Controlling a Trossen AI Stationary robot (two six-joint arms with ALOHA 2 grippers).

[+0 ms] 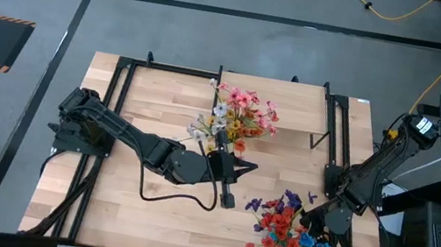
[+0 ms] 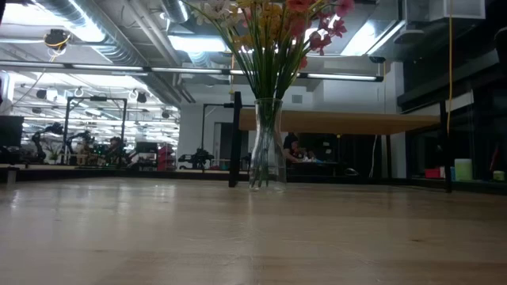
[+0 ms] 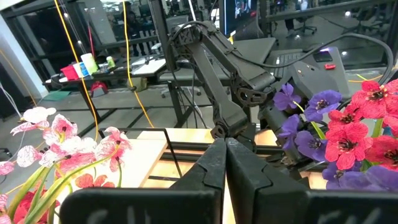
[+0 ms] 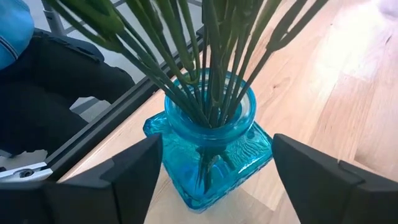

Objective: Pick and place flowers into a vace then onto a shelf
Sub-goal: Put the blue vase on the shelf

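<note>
flowers with long thin green stems and red, blue and purple blooms (image 1: 296,237) stood packed in a squat blue glass vase (image 4: 211,146) near the table's front right corner. the right gripper (image 4: 214,171) straddled that vase, fingers spread wide and apart from the glass; closing squarely below the neck looked wisest. a tall clear glass vase (image 2: 267,142) held pink, yellow and white sprays mid-table. the left gripper (image 3: 225,171) hung clenched and empty beside it.

Overhead and table-level cameras share the clear vase (image 2: 267,142); wrist cameras look close past their claws
</note>
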